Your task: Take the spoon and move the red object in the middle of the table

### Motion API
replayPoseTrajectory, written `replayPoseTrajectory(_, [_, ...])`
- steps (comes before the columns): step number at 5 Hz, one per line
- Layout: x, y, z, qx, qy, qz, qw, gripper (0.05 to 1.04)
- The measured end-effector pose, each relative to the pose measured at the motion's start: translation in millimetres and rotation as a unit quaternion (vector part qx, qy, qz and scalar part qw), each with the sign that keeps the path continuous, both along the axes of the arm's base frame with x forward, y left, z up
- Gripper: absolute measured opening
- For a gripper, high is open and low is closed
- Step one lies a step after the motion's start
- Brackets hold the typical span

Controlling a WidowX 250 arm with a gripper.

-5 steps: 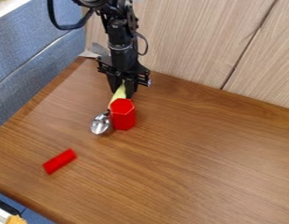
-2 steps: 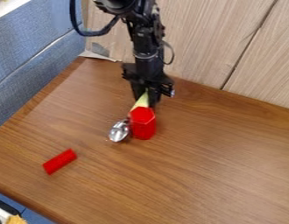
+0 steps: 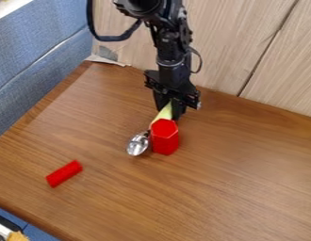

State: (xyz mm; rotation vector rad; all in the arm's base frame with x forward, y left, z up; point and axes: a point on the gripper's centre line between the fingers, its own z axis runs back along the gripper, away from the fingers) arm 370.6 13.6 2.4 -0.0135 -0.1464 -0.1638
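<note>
Your gripper (image 3: 170, 110) pinches the spoon (image 3: 138, 144) by its handle. You probably need the red block (image 3: 165, 137) nearer mid table (image 3: 215, 188).

Pale wood-grain panels (image 3: 246, 42) behind brown table (image 3: 233, 188); blue padded surface (image 3: 38, 61) at left.

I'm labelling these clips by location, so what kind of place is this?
Probably a lab or office corner: a wooden table, blue fabric panels and a robot arm.
</note>
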Motion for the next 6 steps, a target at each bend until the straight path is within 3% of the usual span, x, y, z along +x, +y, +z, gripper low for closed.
replayPoseTrajectory(1, [0, 0, 0.0, 0.003, 0.0, -0.002, 1.0, 0.394])
replayPoseTrajectory(3, [1, 37, 2.4, 0.019, -0.004, 0.042, 0.9989, 0.394])
replayPoseTrajectory(4, [-1, 38, -5.3, 0.02, 0.01, 0.041, 0.9989, 0.455])
replayPoseTrajectory(5, [0, 39, -3.9, 0.021, 0.015, 0.046, 0.9986, 0.772])
replayPoseTrajectory(6, [-1, 39, -6.4, 0.02, 0.021, 0.048, 0.9984, 0.999])
